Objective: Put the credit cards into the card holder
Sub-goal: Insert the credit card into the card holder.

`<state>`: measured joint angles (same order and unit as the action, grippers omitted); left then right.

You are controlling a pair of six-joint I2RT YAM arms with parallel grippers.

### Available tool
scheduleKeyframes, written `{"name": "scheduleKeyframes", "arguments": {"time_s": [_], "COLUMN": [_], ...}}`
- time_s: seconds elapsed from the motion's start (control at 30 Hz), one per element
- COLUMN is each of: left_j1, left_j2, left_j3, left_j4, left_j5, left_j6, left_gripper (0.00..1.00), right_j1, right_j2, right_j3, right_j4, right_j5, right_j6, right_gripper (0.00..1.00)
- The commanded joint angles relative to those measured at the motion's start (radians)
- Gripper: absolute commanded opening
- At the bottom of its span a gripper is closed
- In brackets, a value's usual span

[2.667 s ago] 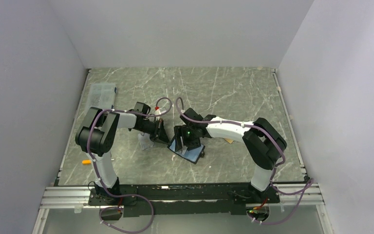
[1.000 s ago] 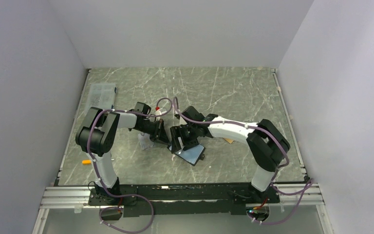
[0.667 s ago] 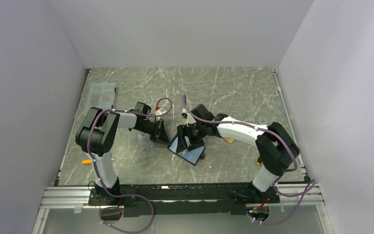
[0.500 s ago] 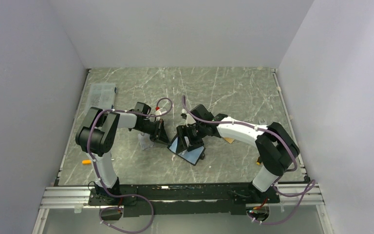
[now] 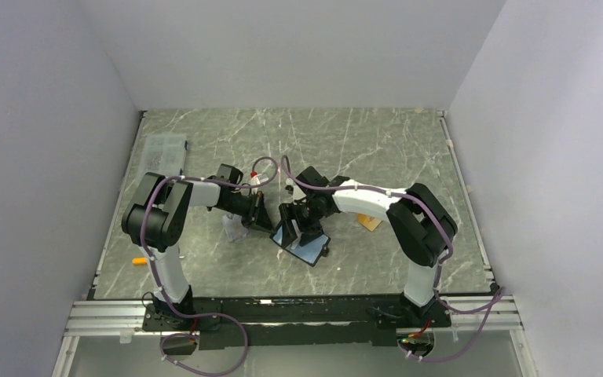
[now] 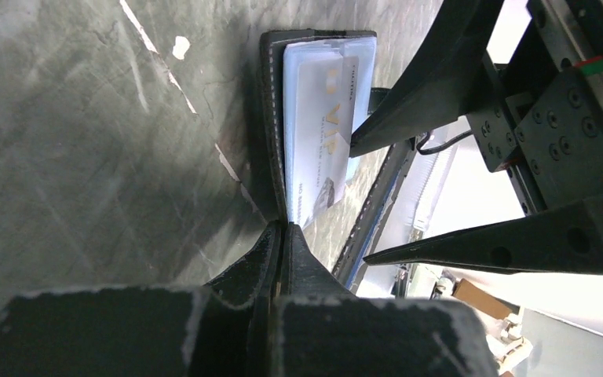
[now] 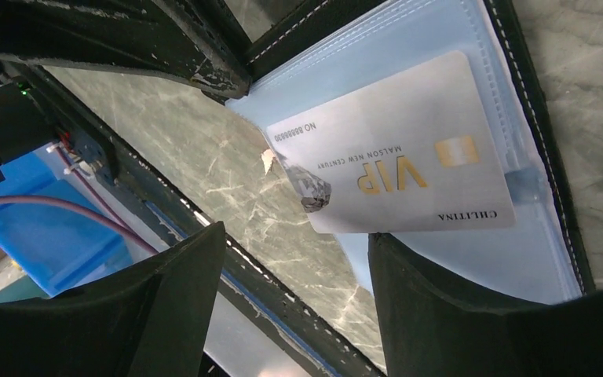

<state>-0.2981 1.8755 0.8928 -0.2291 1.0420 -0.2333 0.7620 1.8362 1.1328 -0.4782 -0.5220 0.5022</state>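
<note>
Credit card partly inside the card holder, mid-frame.
Left pincer pinches the holder's edge; right pincer, open and empty, should push the card squarely in.

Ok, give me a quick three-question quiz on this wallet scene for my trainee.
1. True or false: the right pincer is gripping the silver card.
2. What does the shut left pincer clamp? A: the card holder; B: the clear plastic box; C: an orange card.
3. Fill in: the card's large gold letters read ___.
Key: 1 false, it hangs open above the card; 2 A; 3 VIP.
</note>
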Motion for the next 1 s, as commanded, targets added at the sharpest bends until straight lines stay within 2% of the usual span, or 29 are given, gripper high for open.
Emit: {"name": "scheduleKeyframes", "arguments": {"time_s": [0.0,0.13,0.43,0.6,0.73,0.97], "left_j1": [0.001,-0.001,-0.023,-0.022,-0.031,-0.085], "left_j2": [-0.023,-0.028,0.024,-0.017,-0.050,0.011], "left_j3": [0.015,0.007,0.022,0.018,0.046,0.076], "left_j4": [0.028,0.045,0.028,0.038,-0.025,-0.048], "left_j5": [0.057,0.066,0.086,0.053,-0.062,-0.078], "left_j6": [-0.007,-0.023,-0.027,-0.017,0.050,0.047], "left_gripper": [0.00,0.00,0.16,0.16,0.16,0.17], "right_j1": [0.006,0.008,0.015,0.023,0.026,0.027], "right_j2": [-0.002,-0.013,0.065,0.087,0.075,0.073], "right_j3": [0.077,0.084,0.109,0.103,0.064,0.027], "right_j4": [-0.127,-0.122,-0.021,0.008,0.057,0.147], "right_j5": [0.058,0.081,0.048,0.032,0.003,-0.030], "right_j6": [-0.019,0.016,0.057,0.057,0.052,0.068], "right_gripper": [0.70,0.72,0.72,0.72,0.72,0.73]}}
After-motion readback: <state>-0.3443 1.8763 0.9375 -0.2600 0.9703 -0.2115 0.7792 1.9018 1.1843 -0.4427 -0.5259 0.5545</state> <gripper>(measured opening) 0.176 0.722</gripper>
